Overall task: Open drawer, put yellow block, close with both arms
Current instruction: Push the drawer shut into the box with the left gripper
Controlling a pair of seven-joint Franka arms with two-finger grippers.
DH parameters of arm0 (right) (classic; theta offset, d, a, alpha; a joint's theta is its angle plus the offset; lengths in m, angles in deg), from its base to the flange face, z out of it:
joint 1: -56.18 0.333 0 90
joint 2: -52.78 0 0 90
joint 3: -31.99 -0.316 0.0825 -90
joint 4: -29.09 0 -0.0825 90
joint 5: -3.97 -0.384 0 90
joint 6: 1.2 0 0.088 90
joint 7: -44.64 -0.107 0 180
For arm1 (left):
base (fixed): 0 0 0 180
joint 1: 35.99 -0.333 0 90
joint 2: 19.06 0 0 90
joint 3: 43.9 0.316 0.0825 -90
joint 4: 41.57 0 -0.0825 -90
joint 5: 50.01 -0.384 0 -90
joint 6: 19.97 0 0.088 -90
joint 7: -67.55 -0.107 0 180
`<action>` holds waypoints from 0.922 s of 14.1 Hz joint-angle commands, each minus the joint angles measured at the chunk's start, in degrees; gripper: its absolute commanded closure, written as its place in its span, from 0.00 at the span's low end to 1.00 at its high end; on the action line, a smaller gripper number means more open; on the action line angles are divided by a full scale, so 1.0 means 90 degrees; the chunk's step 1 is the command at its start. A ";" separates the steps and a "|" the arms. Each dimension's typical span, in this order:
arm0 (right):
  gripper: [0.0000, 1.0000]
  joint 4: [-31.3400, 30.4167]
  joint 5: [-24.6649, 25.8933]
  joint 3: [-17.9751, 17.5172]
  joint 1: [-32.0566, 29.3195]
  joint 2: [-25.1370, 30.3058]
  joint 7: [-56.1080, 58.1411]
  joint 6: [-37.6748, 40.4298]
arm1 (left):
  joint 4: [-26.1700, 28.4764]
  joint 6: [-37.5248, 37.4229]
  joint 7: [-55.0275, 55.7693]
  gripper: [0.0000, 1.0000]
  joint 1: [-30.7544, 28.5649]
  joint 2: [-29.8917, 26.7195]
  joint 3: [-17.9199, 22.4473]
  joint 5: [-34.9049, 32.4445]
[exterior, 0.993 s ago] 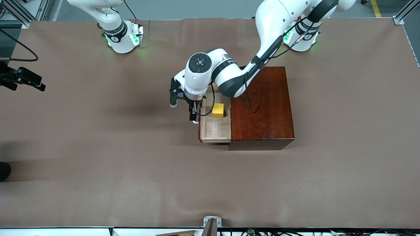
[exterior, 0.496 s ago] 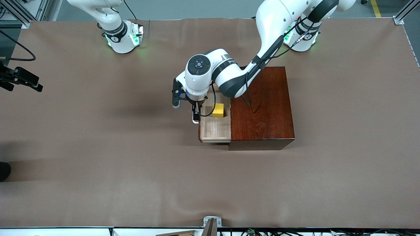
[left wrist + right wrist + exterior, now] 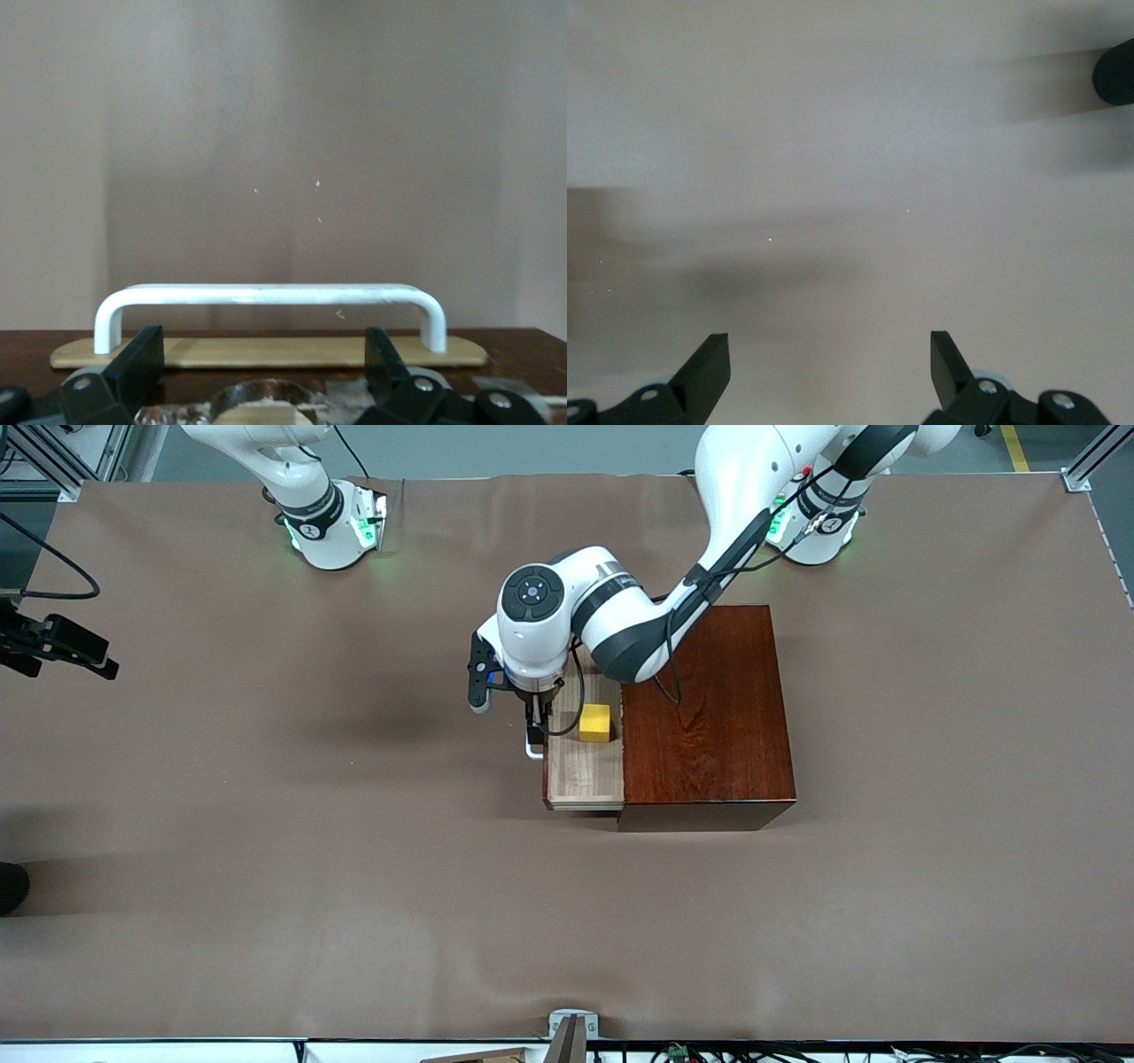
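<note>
Front view: the glossy reddish-brown wooden box sits mid-table toward the left arm's end. Its pale-wood drawer stands partly out, the small bright yellow block inside it. The left gripper is at the white U-shaped bar handle. The right gripper waits at the table's edge at the right arm's end.

Left wrist view: its fingers are spread wide, gripping nothing, just beside the handle.

Right wrist view: its fingers are spread wide, empty.

box: glossy dark wood | drawer: pale matt wood
</note>
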 commanded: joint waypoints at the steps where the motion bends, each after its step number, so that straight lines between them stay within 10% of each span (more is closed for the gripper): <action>1: 0.00 0.0150 0.0075 -0.0009 -0.0031 -0.0065 0.0010 0.0042 | 0.0064 -0.0411 -0.0046 0.00 -0.0011 -0.0126 0.0080 -0.0143; 13: 0.00 0.0170 0.0105 -0.0009 -0.0031 -0.0065 0.0010 0.0042 | 0.0133 -0.1533 -0.0046 0.00 0.0028 -0.0135 0.0256 -0.0651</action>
